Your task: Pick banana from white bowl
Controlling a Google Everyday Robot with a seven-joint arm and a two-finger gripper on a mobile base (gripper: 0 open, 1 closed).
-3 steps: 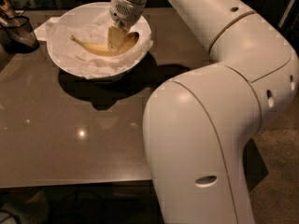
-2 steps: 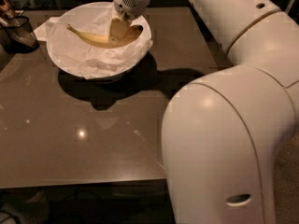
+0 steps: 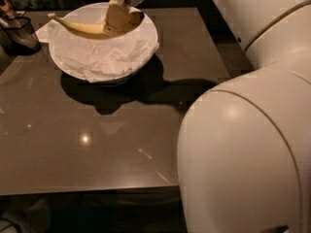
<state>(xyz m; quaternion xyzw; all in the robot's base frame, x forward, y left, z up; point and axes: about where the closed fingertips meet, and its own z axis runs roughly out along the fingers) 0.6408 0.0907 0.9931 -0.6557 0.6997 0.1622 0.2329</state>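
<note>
Since the earlier frames the banana [image 3: 85, 29] has been lifted from the bottom of the white bowl [image 3: 148, 45] and carried toward its far side, and more of the view has been filled by the arm's shell. Nearest, the lower right is taken up by the large rounded white arm [image 3: 243, 149], with a second white segment seen above it at the upper right. The near part of the brown counter [image 3: 73, 144] is glossy, and small light reflections are seen on it. Farther back, toward the far left corner, the white bowl is set on the counter, with a dark shadow cast at its near and right sides. It is lined with crumpled white paper [image 3: 97, 57]. Over the far half of the bowl the gripper [image 3: 121, 19] is seen coming down from the top edge, its tan fingers closed on the right end of the banana. The banana is held almost level, its slim stem tip pointed left above the bowl's far left rim. At the far left edge a dark glass container [image 3: 19, 33] is placed just beside the bowl.
</note>
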